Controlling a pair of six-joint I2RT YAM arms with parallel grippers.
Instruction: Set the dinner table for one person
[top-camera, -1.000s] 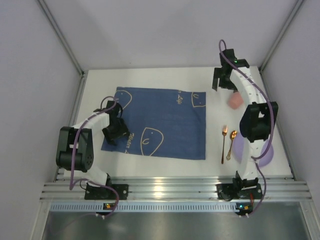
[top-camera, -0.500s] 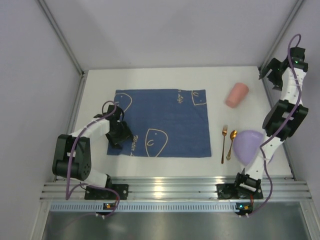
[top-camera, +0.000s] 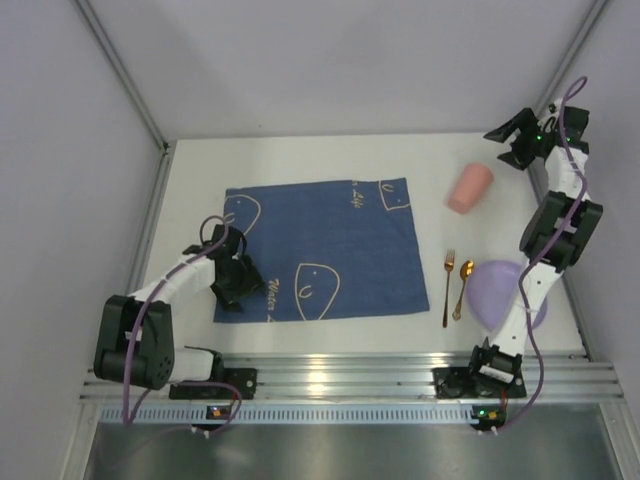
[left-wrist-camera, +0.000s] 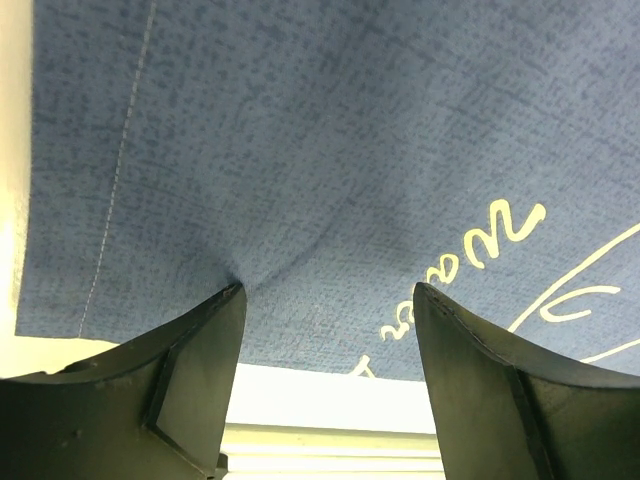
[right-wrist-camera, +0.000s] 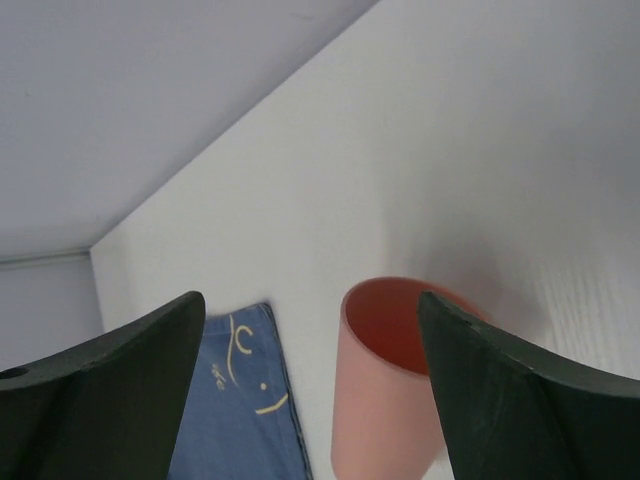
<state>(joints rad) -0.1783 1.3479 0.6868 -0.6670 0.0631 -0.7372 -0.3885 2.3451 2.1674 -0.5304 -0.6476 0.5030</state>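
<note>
Top view: I log the dinner table (top-camera: 300, 160), white, carrying a blue placemat (top-camera: 330, 240) centre-left, with a pink cup (top-camera: 470, 188), fork (top-camera: 448, 285), spoon (top-camera: 464, 285) and purple plate (top-camera: 490, 285) to the right.
Left wrist: left gripper (left-wrist-camera: 330, 290) spread, one finger creasing the placemat's near edge.
Right wrist: right gripper (right-wrist-camera: 310, 295) spread, empty, clear of the cup.
</note>
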